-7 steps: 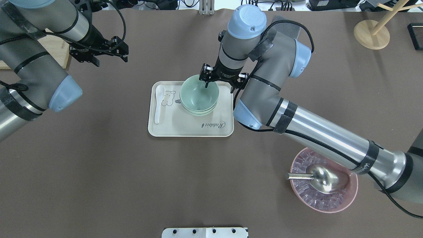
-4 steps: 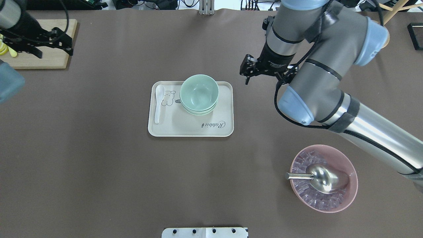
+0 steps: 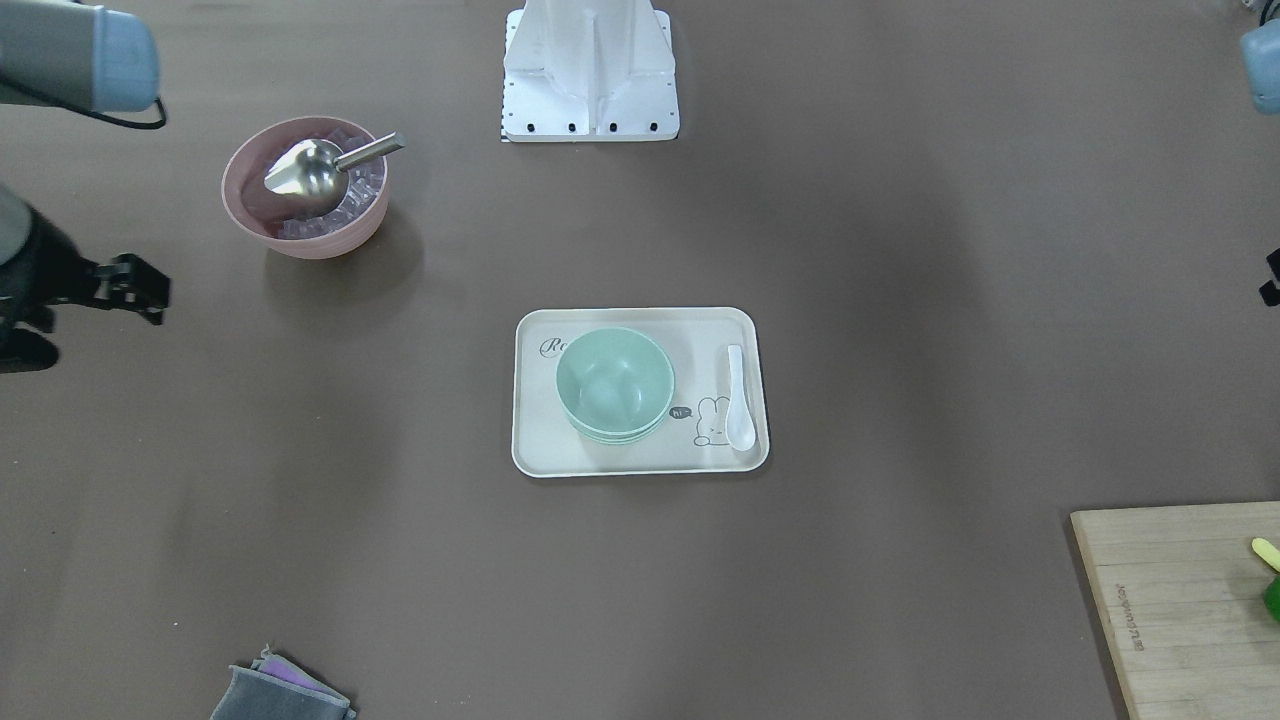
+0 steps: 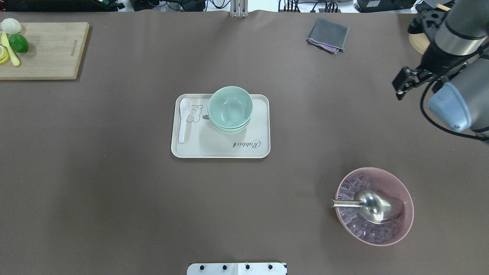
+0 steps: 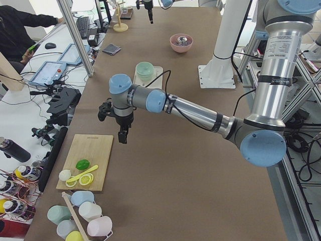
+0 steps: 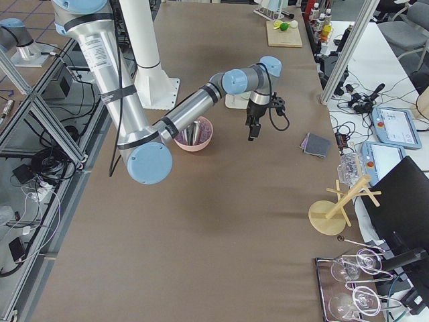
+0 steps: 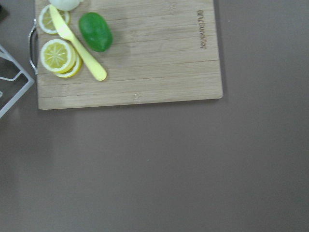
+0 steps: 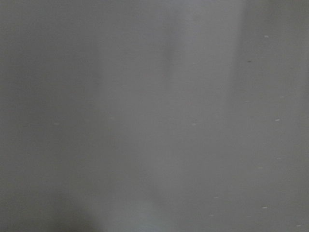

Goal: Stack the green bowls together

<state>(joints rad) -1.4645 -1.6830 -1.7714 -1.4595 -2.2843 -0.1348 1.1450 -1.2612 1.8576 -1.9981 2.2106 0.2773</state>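
Note:
The green bowls sit nested in one stack at the back of a cream tray; they also show in the front view. My right gripper hangs open and empty over bare table far to the right of the tray. My left gripper hovers above the table near the wooden cutting board, far from the tray. Only a sliver of it shows at the front view's right edge, so I cannot tell whether it is open or shut.
A white spoon lies on the tray's left side. A pink bowl with ice and a metal scoop stands front right. A grey cloth lies at the back. A cutting board with lime and lemon is back left.
My right gripper let go of the top bowl, which stays on the stack, and swung far to the right. My left arm moved left, out of the overhead view.

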